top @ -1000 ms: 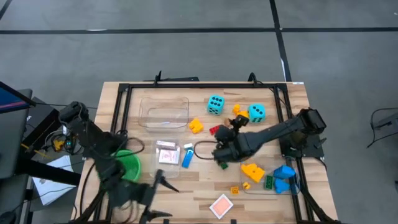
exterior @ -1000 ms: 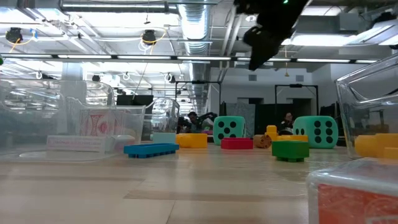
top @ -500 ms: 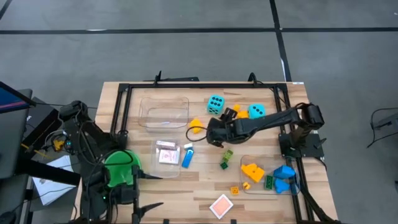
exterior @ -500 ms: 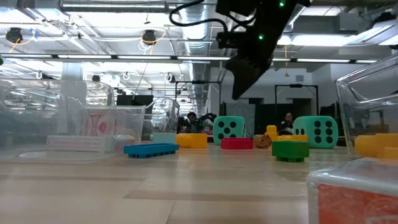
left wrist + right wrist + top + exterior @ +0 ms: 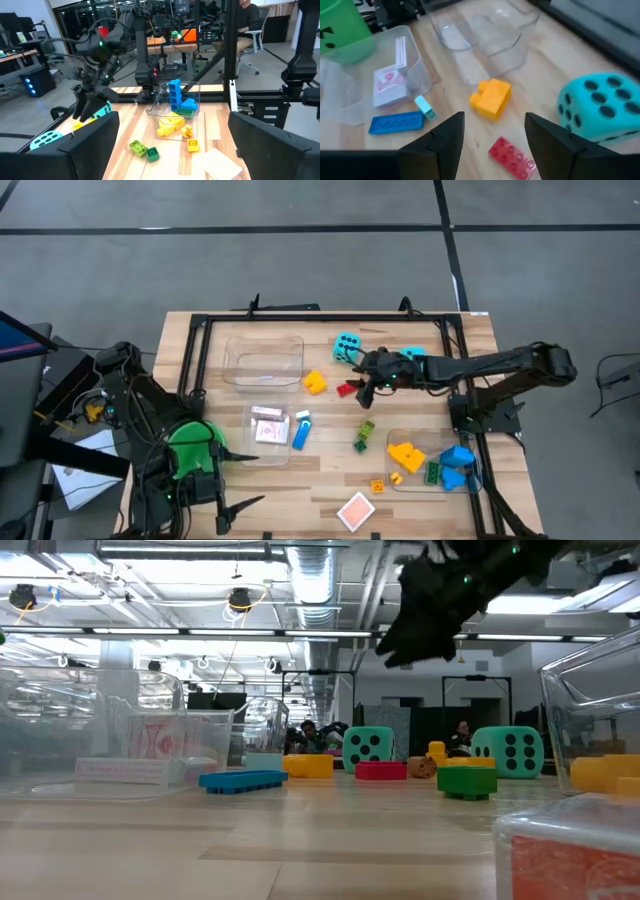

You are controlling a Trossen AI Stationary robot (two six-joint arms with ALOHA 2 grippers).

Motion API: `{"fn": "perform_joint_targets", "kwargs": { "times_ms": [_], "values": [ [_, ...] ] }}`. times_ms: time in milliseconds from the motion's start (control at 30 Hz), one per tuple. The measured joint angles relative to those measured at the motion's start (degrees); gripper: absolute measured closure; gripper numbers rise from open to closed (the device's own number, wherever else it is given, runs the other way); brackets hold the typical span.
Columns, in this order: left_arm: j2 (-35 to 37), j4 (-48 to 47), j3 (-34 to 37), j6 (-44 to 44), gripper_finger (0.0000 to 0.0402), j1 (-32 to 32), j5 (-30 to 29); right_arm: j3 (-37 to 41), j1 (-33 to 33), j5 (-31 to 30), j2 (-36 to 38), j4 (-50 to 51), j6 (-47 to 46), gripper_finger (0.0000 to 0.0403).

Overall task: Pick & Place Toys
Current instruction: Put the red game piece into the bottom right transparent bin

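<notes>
Two cyan dice (image 5: 345, 347) (image 5: 413, 360) sit at the table's far side, with a yellow brick (image 5: 315, 383) and a red brick (image 5: 348, 389) in front of them. My right gripper (image 5: 366, 382) hangs open and tilted down above the red brick (image 5: 512, 156), beside the yellow brick (image 5: 491, 97) and a die (image 5: 592, 107). A blue brick (image 5: 300, 435) and two green bricks (image 5: 363, 436) lie mid-table. A playing card (image 5: 357, 510) lies near the front edge. My left gripper (image 5: 238, 478) waits wide open at the front left, holding nothing.
An empty clear bin (image 5: 265, 360) stands at the far left, and another clear bin (image 5: 268, 425) holds cards. A third bin (image 5: 430, 460) at the right holds yellow, blue and green bricks. A green cup (image 5: 195, 448) sits under my left arm. Small orange bricks (image 5: 377, 486) lie near the front.
My right gripper has left the green bricks mid-table and swung toward the far edge, then rightward, tipping up as it went; it now hangs over the red brick by the dice. My left arm has swung a little toward the table's left edge.
</notes>
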State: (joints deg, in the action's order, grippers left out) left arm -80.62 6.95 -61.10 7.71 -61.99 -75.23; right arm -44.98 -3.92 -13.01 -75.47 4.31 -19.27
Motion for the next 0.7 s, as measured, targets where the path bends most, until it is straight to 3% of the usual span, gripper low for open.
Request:
{"fn": "perform_joint_targets", "kwargs": {
  "times_ms": [300,533,700],
  "values": [
    [0.0,0.0,0.0,0.2,0.0032,2.4,0.0,-2.1,-3.3,4.1,-11.1,-1.7,-2.8,0.0202],
    [0.0,-0.6,0.0,0.5,0.0032,2.2,2.2,-8.6,-2.5,4.1,-21.8,4.0,10.7,0.0202],
    [0.0,-1.0,0.0,1.2,0.0032,1.6,7.6,-9.9,-2.5,4.1,-23.0,7.9,17.8,0.0202]
  ]
}}
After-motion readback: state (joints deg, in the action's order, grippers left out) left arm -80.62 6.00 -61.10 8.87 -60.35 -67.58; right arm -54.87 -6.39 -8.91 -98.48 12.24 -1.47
